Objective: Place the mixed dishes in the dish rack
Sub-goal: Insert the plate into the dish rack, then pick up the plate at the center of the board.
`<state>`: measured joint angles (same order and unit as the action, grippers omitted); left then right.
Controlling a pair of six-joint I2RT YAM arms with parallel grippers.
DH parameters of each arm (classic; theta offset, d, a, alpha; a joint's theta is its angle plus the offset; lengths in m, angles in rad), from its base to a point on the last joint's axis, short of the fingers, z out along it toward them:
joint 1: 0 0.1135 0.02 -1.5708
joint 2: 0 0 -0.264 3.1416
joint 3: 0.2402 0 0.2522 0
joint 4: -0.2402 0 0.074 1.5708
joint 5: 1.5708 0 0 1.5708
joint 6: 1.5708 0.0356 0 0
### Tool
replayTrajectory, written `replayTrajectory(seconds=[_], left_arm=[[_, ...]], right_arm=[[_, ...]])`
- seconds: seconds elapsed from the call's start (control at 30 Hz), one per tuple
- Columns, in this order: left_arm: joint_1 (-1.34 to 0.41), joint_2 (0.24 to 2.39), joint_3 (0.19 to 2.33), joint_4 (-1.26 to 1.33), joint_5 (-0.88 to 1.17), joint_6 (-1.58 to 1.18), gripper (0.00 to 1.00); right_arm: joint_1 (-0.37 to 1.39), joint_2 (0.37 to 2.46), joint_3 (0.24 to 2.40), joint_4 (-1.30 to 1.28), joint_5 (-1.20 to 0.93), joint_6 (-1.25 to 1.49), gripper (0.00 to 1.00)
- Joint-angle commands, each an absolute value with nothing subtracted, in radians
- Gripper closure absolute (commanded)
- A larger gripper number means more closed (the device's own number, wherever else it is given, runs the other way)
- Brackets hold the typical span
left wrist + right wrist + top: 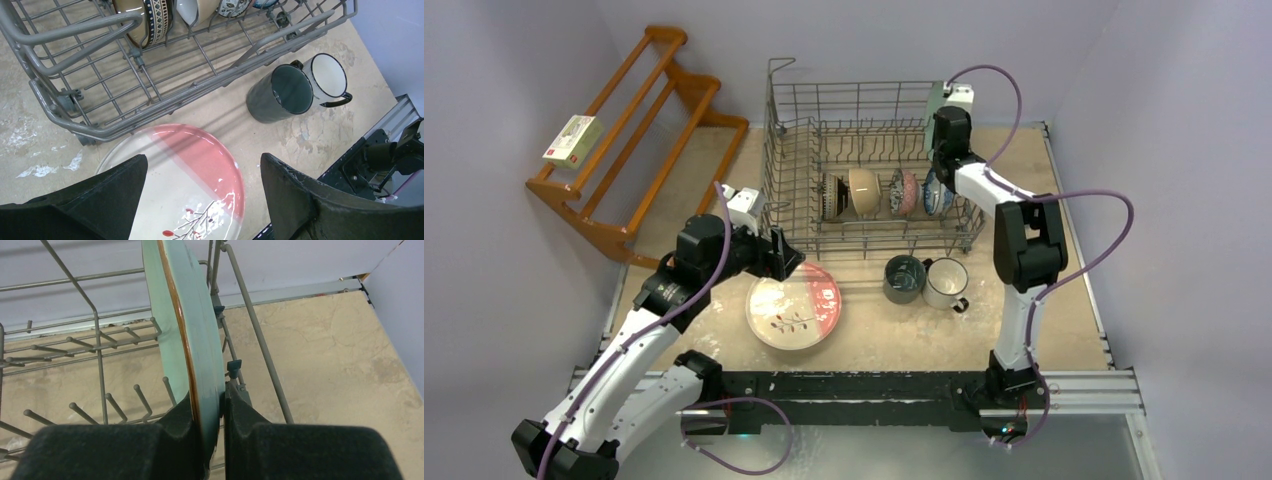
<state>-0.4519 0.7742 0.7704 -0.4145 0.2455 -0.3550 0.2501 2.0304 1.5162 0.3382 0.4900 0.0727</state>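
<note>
Trouble is waiting mostly at the right gripper (207, 405), which is pinching the mint plate (182, 315) by its rim, upright, inside the rack (854, 100) at its far right corner. The plate is hanging close beside the side wires (whether its lower edge is sitting between tines is hidden), so a release now is risking a tip against the wall. The left gripper (202, 162) is hovering, jaws wide, over the pink plate (175, 145), which is lying flat on the table (1064, 300) just before the rack; fingers skidding on glaze could be shoving it instead of lifting. Bowls (879, 192) are standing in the rack; mugs (904, 278) are waiting outside.
</note>
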Motion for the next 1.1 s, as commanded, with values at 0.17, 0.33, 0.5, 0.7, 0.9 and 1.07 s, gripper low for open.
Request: replayTrajectory(seconds=[0.17, 0.33, 0.5, 0.7, 0.9, 1.07], left_arm=[[-0.452, 0.777, 0.772, -0.407, 0.239, -0.339, 0.19], [-0.452, 0.779, 0.772, -0.407, 0.239, -0.339, 0.18], [-0.453, 0.778, 0.772, -0.407, 0.235, -0.339, 0.19], [-0.453, 0.777, 0.772, -0.409, 0.229, -0.34, 0.19], [-0.453, 0.781, 0.772, -0.412, 0.22, -0.341, 0.19], [-0.453, 0.782, 0.772, -0.413, 0.211, -0.343, 0.19]], right_arm=[[0.26, 2.016, 1.579, 0.352, 0.493, 0.14, 0.59], [0.259, 2.003, 1.578, 0.34, 0.528, 0.141, 0.4], [0.259, 1.959, 1.576, 0.33, 0.538, 0.157, 0.28], [0.26, 1.88, 1.569, 0.329, 0.568, 0.171, 0.22], [0.259, 1.769, 1.505, 0.313, 0.478, 0.243, 0.19], [0.262, 1.678, 1.438, 0.286, 0.35, 0.312, 0.19]])
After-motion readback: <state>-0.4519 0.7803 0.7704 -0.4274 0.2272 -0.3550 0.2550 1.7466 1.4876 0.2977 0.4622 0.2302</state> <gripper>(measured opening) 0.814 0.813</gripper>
